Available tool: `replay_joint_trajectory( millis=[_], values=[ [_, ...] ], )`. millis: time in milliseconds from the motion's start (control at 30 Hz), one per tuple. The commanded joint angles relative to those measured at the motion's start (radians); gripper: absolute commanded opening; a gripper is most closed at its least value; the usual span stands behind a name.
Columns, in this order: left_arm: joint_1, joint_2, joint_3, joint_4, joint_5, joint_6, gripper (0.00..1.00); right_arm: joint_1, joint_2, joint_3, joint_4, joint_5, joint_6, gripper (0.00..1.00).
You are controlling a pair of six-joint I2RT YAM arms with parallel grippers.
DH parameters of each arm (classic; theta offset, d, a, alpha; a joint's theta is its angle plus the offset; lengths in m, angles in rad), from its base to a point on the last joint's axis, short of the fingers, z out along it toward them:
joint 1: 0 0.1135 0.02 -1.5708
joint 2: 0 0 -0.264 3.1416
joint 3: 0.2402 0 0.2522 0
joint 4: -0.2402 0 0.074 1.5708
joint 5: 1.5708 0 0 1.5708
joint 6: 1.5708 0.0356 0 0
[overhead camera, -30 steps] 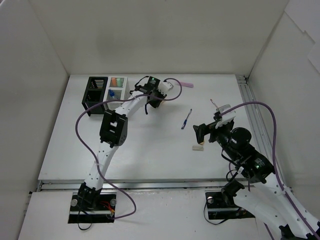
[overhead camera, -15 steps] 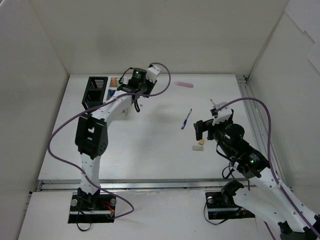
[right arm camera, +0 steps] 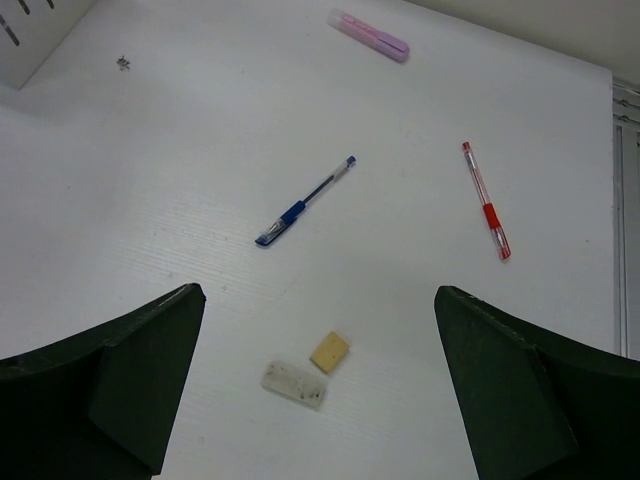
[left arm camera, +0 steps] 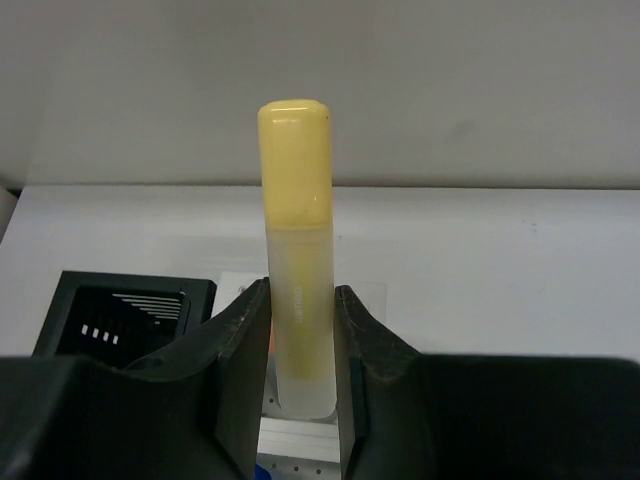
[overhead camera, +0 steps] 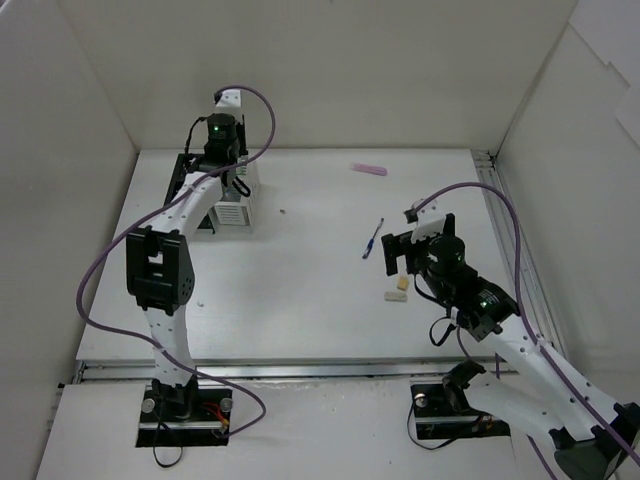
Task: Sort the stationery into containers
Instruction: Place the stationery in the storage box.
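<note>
My left gripper [left arm camera: 300, 292] is shut on a yellow highlighter [left arm camera: 296, 230], held upright above the containers; in the top view it [overhead camera: 230, 170] is at the back left. Below it are the black organizer [left arm camera: 120, 312] [overhead camera: 188, 185] and the white organizer [left arm camera: 372, 297] [overhead camera: 236, 208], with a blue cap [left arm camera: 262, 472] inside. My right gripper [right arm camera: 317, 300] [overhead camera: 398, 256] is open and empty above two erasers, one beige [right arm camera: 330, 352] and one whitish [right arm camera: 293, 384] [overhead camera: 396, 292]. A blue pen [right arm camera: 305, 202] [overhead camera: 373, 238], a red pen [right arm camera: 486, 200] and a pink highlighter [right arm camera: 370, 35] [overhead camera: 368, 169] lie on the table.
White walls close the table at the back and both sides. A metal rail [overhead camera: 505, 230] runs along the right edge. A small dark speck [right arm camera: 123, 63] lies near the white organizer's corner [right arm camera: 30, 35].
My left arm has swung left and back with the yellow highlighter, from right of the white organizer to over the pair. My right gripper has shifted slightly left and farther from its base.
</note>
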Motion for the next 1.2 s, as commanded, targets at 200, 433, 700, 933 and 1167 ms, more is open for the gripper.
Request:
replay_joint_trajectory(
  millis=[200, 433, 700, 933, 1167],
  values=[
    [-0.014, 0.017, 0.036, 0.102, -0.267, -0.152, 0.02, -0.017, 0.074, 0.073, 0.056, 0.07, -0.02, 0.98],
    [-0.003, 0.096, 0.046, 0.132, -0.299, -0.18, 0.02, -0.021, 0.049, 0.065, 0.056, 0.066, -0.016, 0.98],
    [0.006, 0.114, -0.009, 0.194, -0.364, -0.22, 0.02, -0.027, 0.049, 0.065, 0.056, 0.066, -0.01, 0.98],
    [0.006, 0.12, -0.042, 0.191, -0.385, -0.267, 0.06, -0.029, 0.04, 0.057, 0.056, 0.053, 0.001, 0.98],
    [0.006, 0.045, -0.15, 0.206, -0.361, -0.344, 0.43, -0.029, 0.052, 0.063, 0.058, 0.05, 0.004, 0.98]
  ],
)
